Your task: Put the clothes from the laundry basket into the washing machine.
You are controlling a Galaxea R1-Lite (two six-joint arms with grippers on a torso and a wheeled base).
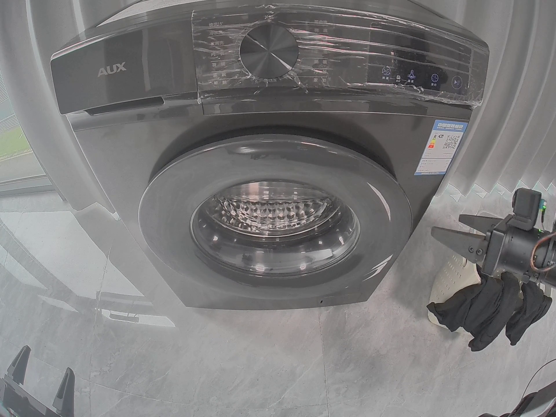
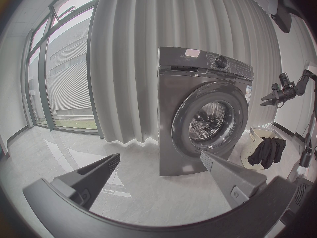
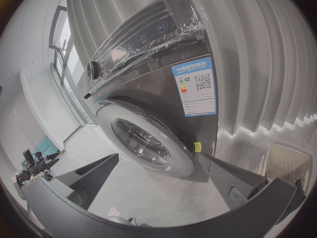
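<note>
The grey washing machine (image 1: 272,163) stands in front of me with its round glass door (image 1: 275,227) shut. A white laundry basket (image 1: 449,274) sits on the floor at the machine's right, with black clothes (image 1: 486,311) draped over its rim. My right gripper (image 1: 447,225) hangs open and empty just above the basket, pointing toward the machine. Low at the left, my left gripper (image 1: 43,369) is open with nothing in it. The left wrist view has the left gripper (image 2: 158,157), the machine (image 2: 204,116), the basket (image 2: 256,139), the clothes (image 2: 267,151). The right wrist view has the right gripper (image 3: 158,157) facing the door (image 3: 145,142), with the basket (image 3: 290,162) beside it.
Pale pleated curtains (image 1: 515,88) hang behind and on both sides of the machine. Glossy grey floor tiles (image 1: 260,354) stretch open in front of the door. A tall window (image 2: 62,66) lies far to the left.
</note>
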